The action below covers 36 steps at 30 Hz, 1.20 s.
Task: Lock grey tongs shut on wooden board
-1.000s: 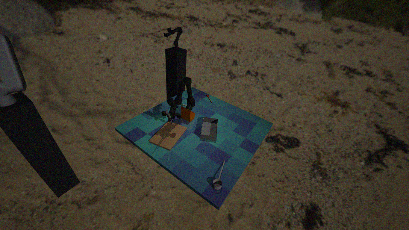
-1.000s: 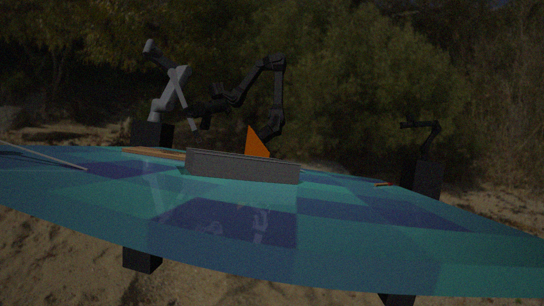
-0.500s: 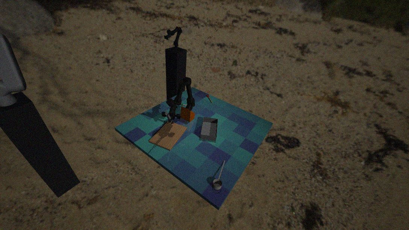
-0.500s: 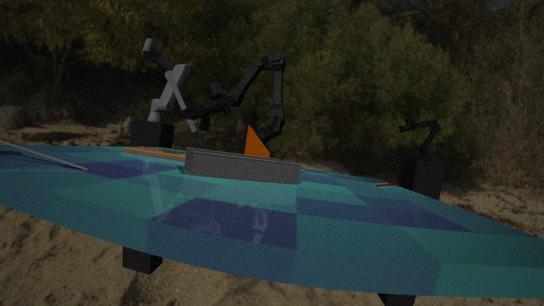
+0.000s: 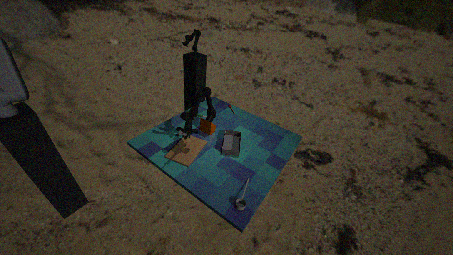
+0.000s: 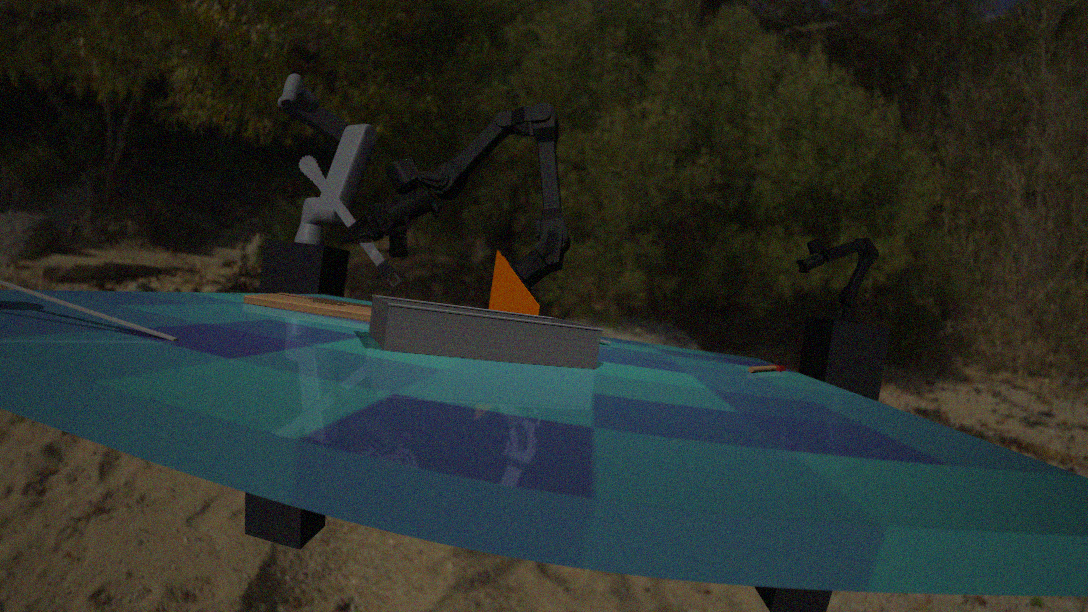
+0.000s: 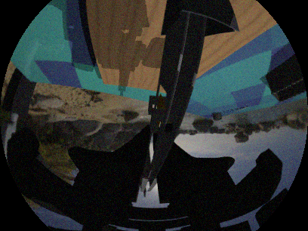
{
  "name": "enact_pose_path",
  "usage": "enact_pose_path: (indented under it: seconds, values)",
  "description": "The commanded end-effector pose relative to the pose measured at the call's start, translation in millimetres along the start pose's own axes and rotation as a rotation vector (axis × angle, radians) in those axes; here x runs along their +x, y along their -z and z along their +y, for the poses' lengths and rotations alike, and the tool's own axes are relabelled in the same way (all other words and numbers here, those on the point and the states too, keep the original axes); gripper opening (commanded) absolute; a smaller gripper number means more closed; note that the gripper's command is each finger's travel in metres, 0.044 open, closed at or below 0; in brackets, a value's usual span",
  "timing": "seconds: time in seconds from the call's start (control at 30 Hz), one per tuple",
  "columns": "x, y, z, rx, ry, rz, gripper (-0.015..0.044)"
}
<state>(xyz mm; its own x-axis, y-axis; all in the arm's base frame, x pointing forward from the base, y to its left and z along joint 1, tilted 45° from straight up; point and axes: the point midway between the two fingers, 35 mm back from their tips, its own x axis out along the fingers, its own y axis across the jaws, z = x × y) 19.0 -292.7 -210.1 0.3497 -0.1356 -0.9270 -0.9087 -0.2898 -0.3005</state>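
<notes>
My gripper (image 6: 360, 229) (image 7: 152, 129) is shut on the grey tongs (image 6: 373, 254) (image 7: 178, 69) around the middle of their length. The tongs hang in the air, steeply tilted, with the broad tip end up at the left and the dark hinge end down at the right in the exterior view. Their arms look close together; whether the lock is engaged is hidden. The wooden board (image 5: 195, 152) (image 6: 304, 306) (image 7: 219, 49) lies beneath and beside the tongs, with the arm's shadow on it. The grey roasting tin (image 5: 230, 153) (image 6: 486, 334) holds no tongs.
An orange wedge (image 5: 207, 126) (image 6: 509, 295) stands between the board and the arm's base. A small pot (image 5: 240, 205) with a long handle is at the near corner. A red-ended stick (image 5: 232, 110) (image 6: 763, 369) lies far back. Other arms stand on dark pedestals (image 5: 194, 76) (image 6: 844, 356) off the table.
</notes>
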Motion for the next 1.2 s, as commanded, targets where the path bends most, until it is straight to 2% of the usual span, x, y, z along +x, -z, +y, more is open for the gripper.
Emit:
enact_pose_path:
  seconds: [0.0,0.57,1.17]
  values:
    - [6,8,4,-0.002,-0.005,-0.042,-0.0150]
    - [21,13,6,0.008,-0.005,-0.297,-0.0150]
    - [18,18,1,0.003,-0.014,-0.576,-0.0150]
